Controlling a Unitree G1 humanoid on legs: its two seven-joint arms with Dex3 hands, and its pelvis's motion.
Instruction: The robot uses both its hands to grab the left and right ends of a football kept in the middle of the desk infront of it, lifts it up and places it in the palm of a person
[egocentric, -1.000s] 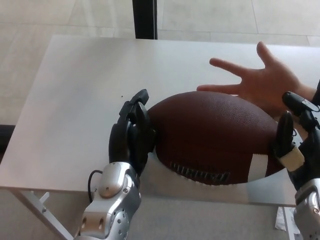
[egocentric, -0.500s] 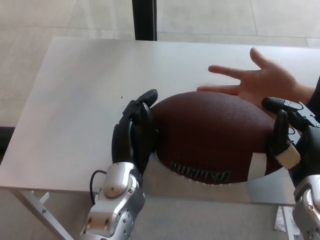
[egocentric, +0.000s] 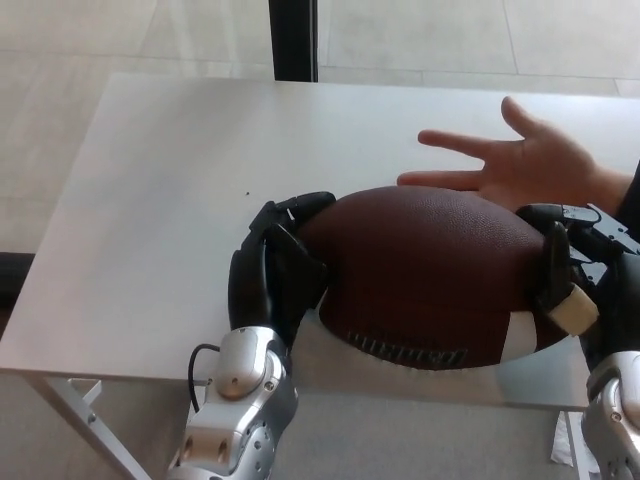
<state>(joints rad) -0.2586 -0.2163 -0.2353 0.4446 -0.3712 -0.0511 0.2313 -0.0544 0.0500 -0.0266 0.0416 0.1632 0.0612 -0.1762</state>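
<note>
Pale tiled floor and a dark vertical post lie behind the white surface (egocentric: 150, 200). Brown football (egocentric: 430, 275) sits at the near edge, centre-right, long axis running 9 to 3 o'clock. Left hand (egocentric: 275, 270) is clamped against the ball's 9 o'clock end, fingers (egocentric: 305, 205) curled over its top. Right hand (egocentric: 570, 265) presses the 3 o'clock end, fingers wrapped on the ball. Person's hand (egocentric: 525, 165) is held open, palm up, at 1 o'clock of the ball, just beyond it.
</note>
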